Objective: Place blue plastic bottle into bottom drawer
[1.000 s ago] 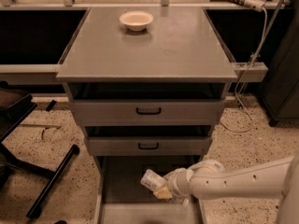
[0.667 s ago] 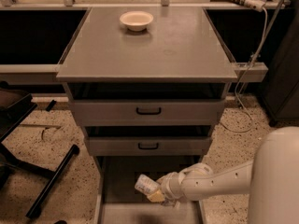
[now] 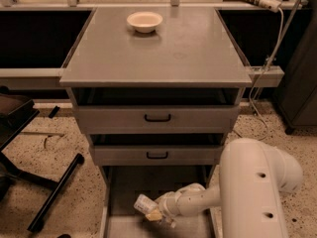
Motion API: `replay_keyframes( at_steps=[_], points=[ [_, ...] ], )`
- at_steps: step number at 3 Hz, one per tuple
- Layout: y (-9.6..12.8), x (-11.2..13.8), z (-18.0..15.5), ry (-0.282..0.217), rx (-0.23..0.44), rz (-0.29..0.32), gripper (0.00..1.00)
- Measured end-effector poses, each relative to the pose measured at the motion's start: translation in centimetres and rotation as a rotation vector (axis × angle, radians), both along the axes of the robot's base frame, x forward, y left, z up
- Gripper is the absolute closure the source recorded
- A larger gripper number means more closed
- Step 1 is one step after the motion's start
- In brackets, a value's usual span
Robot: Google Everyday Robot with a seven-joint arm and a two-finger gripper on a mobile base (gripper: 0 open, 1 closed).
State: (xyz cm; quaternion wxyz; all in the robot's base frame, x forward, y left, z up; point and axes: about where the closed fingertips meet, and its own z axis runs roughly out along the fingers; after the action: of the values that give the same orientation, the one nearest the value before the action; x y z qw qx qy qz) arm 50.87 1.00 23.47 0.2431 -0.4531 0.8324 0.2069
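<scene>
Camera view is showing the gripper (image 3: 152,211) reaching low into the open bottom drawer (image 3: 124,190). It is gripping the blue plastic bottle (image 3: 144,203), which is lying tilted and poking out past the fingertips on the side away from the wrist.

To my eye the placing is nearly done. It should be sinking straight down until the bottle is resting on the grey floor beneath it, and only then spreading the fingers, so the bottle is not dropping and rolling. After that it should be backing out along the arm (image 3: 198,202), staying clear of the drawer above.

I am not able to tell whether the bottle is touching the floor. The drawer's front is running out of the picture below the gripper, and the bulky white arm is covering the side behind it.
</scene>
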Motion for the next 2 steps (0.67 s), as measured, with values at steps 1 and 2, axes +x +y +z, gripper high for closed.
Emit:
replay_keyframes(
  at_steps=[1, 2],
  points=[
    [1.56, -1.13, -1.81, 0.0, 0.018, 0.037, 1.0],
    [2.28, -1.4, -2.2, 0.004, 0.026, 0.045, 1.0]
  ],
)
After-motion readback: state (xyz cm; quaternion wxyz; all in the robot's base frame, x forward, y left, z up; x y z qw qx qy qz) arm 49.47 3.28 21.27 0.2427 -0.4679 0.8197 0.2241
